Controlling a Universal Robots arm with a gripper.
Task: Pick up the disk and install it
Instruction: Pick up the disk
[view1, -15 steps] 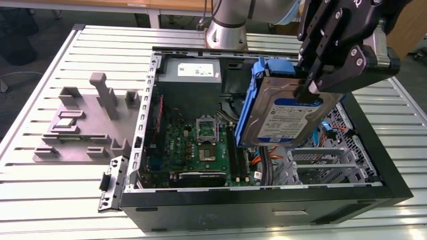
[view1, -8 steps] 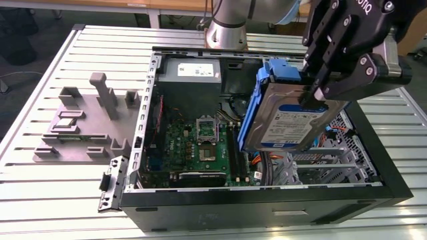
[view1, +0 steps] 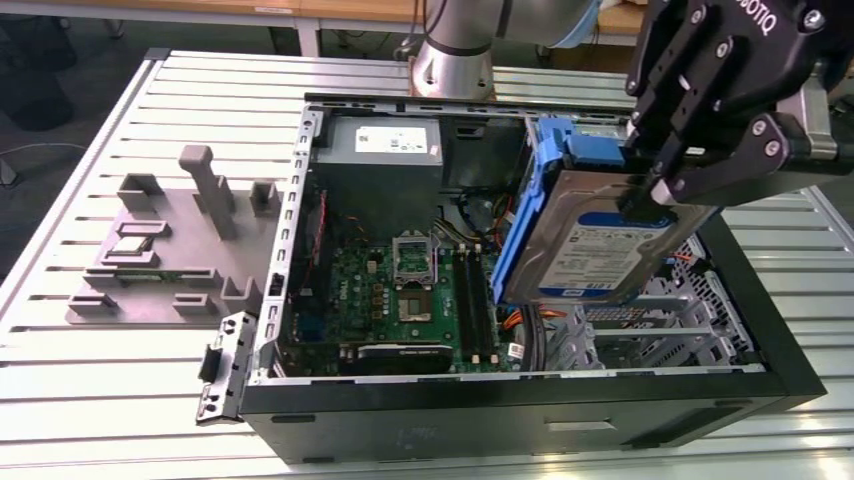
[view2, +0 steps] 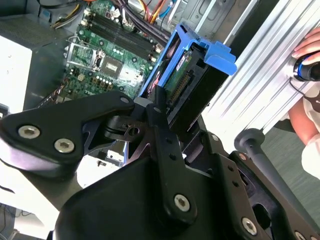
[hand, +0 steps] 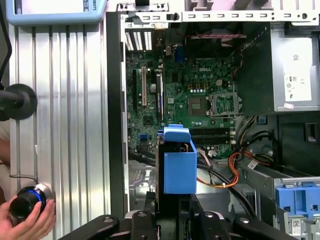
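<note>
The disk (view1: 594, 250), a silver drive with a blue-and-white label in a blue plastic carrier, hangs tilted on edge above the right side of the open computer case (view1: 534, 385). My gripper (view1: 654, 195) is shut on the disk's upper end, with a black finger on each flat face. In the second wrist view the blue carrier (view2: 210, 50) and the drive's connector edge stick out past my fingers (view2: 160, 120). In the first wrist view the carrier (hand: 179, 165) stands over the case floor beside the motherboard (hand: 190, 95).
Below the disk is a metal drive cage (view1: 641, 330) with orange cables. The power supply (view1: 387, 140) sits at the case's far end. Another blue bracket (hand: 297, 200) rests in the case. A grey fixture (view1: 174, 250) stands on the exterior view's left. A hand (hand: 30, 215) holds a knob on the table.
</note>
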